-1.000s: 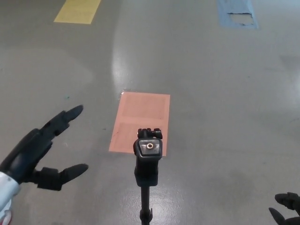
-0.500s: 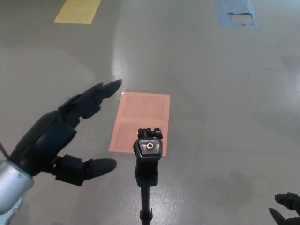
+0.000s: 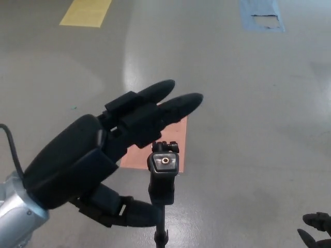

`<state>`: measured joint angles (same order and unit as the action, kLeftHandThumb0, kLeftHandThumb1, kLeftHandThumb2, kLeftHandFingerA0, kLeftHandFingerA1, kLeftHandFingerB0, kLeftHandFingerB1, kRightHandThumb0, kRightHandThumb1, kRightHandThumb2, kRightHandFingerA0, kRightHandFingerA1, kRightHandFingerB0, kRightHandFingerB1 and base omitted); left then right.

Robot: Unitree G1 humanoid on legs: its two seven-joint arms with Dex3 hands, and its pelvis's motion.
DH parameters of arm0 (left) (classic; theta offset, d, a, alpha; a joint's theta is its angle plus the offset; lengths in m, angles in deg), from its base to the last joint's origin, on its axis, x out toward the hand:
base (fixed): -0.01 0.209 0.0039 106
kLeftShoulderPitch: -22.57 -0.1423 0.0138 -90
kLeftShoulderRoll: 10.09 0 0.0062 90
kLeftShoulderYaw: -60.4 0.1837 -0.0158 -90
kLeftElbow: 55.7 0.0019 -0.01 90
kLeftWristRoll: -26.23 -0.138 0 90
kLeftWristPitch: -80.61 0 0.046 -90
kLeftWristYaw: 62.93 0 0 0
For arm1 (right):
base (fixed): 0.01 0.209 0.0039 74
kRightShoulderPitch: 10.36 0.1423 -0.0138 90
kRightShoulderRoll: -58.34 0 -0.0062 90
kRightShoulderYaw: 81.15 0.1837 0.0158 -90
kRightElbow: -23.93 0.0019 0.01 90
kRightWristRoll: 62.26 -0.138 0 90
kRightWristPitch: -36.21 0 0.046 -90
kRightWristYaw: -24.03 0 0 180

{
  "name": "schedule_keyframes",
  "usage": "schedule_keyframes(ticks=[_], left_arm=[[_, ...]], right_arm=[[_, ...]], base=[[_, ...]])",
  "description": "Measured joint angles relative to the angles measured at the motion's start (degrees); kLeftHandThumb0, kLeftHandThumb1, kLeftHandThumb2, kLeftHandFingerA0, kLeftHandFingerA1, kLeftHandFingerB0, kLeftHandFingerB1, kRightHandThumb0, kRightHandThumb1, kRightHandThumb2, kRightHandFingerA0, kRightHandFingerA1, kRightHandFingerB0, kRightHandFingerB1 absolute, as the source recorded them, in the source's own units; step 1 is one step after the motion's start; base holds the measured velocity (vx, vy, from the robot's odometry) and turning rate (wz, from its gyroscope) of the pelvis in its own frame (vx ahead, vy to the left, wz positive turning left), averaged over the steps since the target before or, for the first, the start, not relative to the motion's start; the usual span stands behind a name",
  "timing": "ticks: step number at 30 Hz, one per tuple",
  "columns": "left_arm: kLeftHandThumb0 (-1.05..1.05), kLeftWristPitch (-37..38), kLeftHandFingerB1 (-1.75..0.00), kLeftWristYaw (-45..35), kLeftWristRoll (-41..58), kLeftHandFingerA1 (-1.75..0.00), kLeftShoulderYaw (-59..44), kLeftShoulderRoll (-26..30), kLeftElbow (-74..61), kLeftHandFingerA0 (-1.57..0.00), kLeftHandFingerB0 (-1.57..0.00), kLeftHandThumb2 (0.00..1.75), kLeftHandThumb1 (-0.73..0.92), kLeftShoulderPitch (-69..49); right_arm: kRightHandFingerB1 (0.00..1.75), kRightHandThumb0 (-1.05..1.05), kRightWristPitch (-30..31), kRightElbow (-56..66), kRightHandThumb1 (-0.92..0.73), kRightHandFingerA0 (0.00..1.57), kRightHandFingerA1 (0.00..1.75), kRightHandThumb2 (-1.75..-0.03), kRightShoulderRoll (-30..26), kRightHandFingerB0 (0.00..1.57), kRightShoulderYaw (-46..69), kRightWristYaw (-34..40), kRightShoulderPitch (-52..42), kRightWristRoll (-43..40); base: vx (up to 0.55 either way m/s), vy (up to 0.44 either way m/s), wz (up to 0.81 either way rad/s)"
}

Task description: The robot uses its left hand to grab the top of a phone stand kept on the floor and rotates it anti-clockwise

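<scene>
The black phone stand point(image 3: 164, 178) rises toward the camera on a thin pole, its square top with a brass screw hole at centre. My left hand point(image 3: 98, 165) is large in the view just left of the stand's top, open, two fingers point(image 3: 165, 106) stretched above and past the head and the thumb point(image 3: 129, 213) below beside the pole. It does not grip the stand. Only the fingertips of my right hand point(image 3: 315, 231) show at the bottom right corner.
A salmon-pink rectangle point(image 3: 173, 139) is marked on the grey floor behind the stand. A yellow rectangle point(image 3: 86, 11) lies at top left and a blue patch point(image 3: 262, 14) at top right.
My left hand has swung up and to the right, from the left edge to right beside the stand's top, fingers now reaching over it. The stand and right hand have not moved.
</scene>
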<state>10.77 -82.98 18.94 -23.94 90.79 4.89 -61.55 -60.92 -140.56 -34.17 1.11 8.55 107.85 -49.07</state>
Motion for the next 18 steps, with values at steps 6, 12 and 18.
schedule_keyframes(ticks=[6,12,18], left_arm=[[-0.24,-0.1,-0.06,-1.1,0.0,-0.03,0.9,0.0,0.9,0.0,0.0,0.58,0.4,-0.2],[-0.11,0.8,-0.04,-1.2,-1.4,-0.04,2.3,-0.1,4.2,0.0,0.0,0.59,0.46,1.1],[-0.15,2.2,-0.07,-0.7,-5.0,-0.02,3.8,-0.7,8.8,0.0,0.0,0.56,0.52,3.3]], right_arm=[[0.15,-0.83,0.0,-0.2,-0.69,0.06,0.35,-1.02,0.0,0.05,0.0,-0.4,0.1,0.0],[0.15,-0.83,0.1,-0.3,-0.69,0.07,0.39,-1.02,0.0,0.06,-0.2,-0.5,0.7,0.2],[0.16,-0.84,0.1,-0.3,-0.69,0.07,0.39,-1.02,-0.1,0.06,-0.6,-0.5,0.9,0.7]], base=[[0.0,0.0,0.0],[0.0,0.0,0.0],[0.0,0.0,0.0]])
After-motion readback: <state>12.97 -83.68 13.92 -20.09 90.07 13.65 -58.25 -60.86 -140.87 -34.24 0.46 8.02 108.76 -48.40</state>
